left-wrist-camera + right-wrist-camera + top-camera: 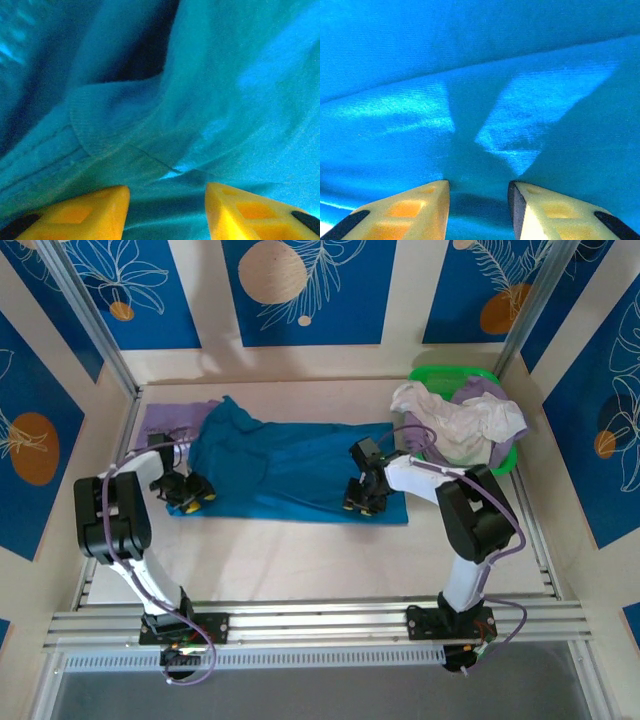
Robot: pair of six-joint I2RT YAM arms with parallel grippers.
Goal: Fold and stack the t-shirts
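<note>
A teal-blue t-shirt [300, 465] lies spread across the middle of the table, bunched up at its left end. My left gripper [192, 502] sits at the shirt's near left corner, and my right gripper [362, 505] at its near edge toward the right. In the left wrist view the yellow fingertips [112, 200] stand apart over folded teal cloth [210, 100], with a hem running between them. In the right wrist view the right gripper [478, 192] is open just above flat teal cloth [480, 75]. A lavender t-shirt [165, 420] lies under the teal one's far left.
A green basket [450, 375] stands at the back right, holding white [455, 420] and lilac [480, 390] t-shirts that spill over its rim. Metal frame posts rise at the table's back corners. An aluminium rail runs along the near edge.
</note>
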